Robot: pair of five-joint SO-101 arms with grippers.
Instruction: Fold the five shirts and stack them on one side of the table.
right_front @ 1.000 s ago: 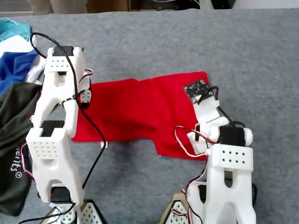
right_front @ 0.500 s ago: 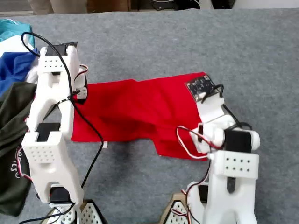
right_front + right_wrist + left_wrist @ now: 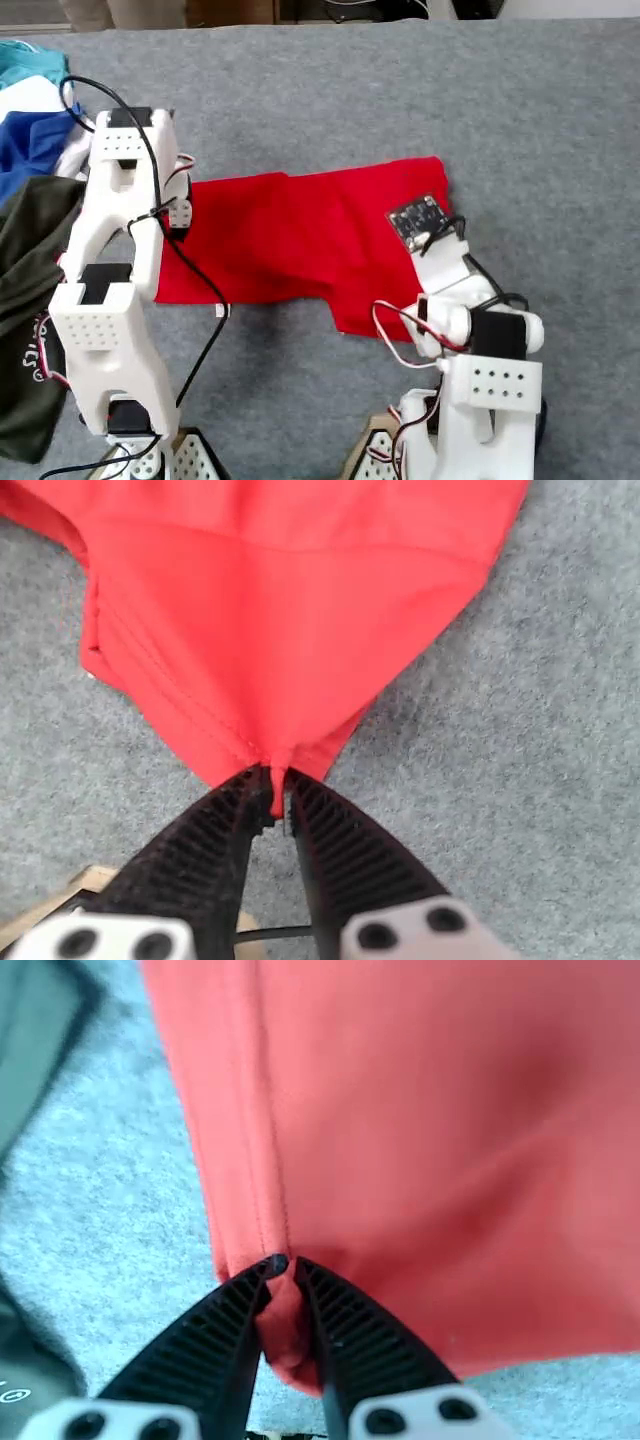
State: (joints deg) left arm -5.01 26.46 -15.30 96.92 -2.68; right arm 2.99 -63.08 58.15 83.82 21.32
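Observation:
A red shirt [image 3: 300, 240] lies partly folded in the middle of the grey table. My left gripper [image 3: 283, 1266] is shut on a seamed edge of the red shirt [image 3: 420, 1140]; in the high view the left gripper [image 3: 178, 214] sits at the cloth's left end. My right gripper [image 3: 272, 778] is shut on a pointed fold of the red shirt [image 3: 290, 630], lifted a little off the table. From above, the right gripper [image 3: 420, 225] hangs over the shirt's right part, its fingertips hidden under the wrist.
A pile of other shirts lies at the left edge: a dark green one [image 3: 25, 290], a blue one [image 3: 30, 145], white and teal cloth [image 3: 30, 62] behind. Grey table [image 3: 520, 120] is bare to the right and far side. Both arm bases stand at the near edge.
The right gripper went slightly toward the far side, then came back toward the near edge with the red cloth pinched. The left arm shifted a little sideways and back.

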